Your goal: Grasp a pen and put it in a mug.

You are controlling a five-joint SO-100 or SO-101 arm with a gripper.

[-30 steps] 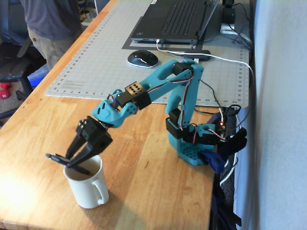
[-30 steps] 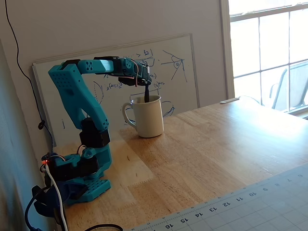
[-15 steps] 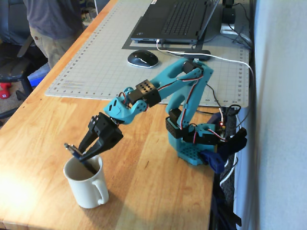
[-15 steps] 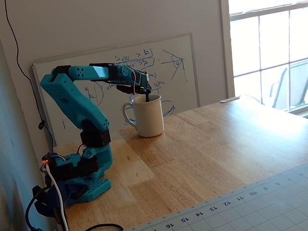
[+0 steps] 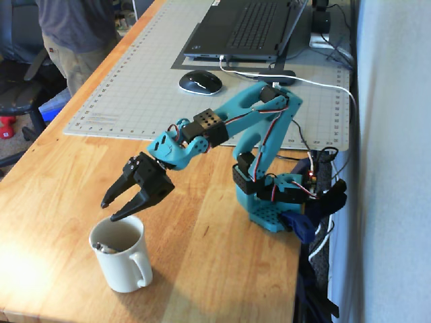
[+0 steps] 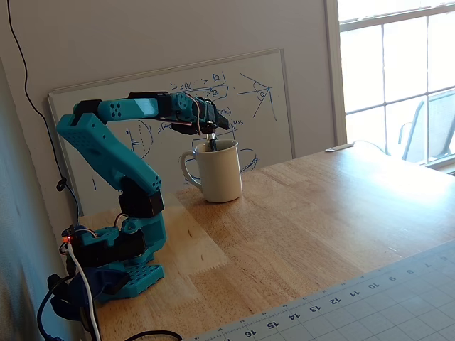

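Mug [image 5: 123, 259]: you have it upright on the wooden table [image 5: 222, 256], handle turned toward the lower right in a fixed view; in the other fixed view [image 6: 217, 170] it stands before a whiteboard [image 6: 270, 99].

Pen [image 5: 105, 247]: inside the mug, you can see its silvery part and a black part resting against the inner wall.

Gripper [image 5: 113, 209]: just above the mug's rim, fingers spread apart and holding nothing.

Arm [image 5: 249, 121]: teal, reaching out from its base [image 5: 269, 215].

Also present: laptop [image 5: 249, 27], mouse [image 5: 200, 82], grey cutting mat [image 5: 135, 87].
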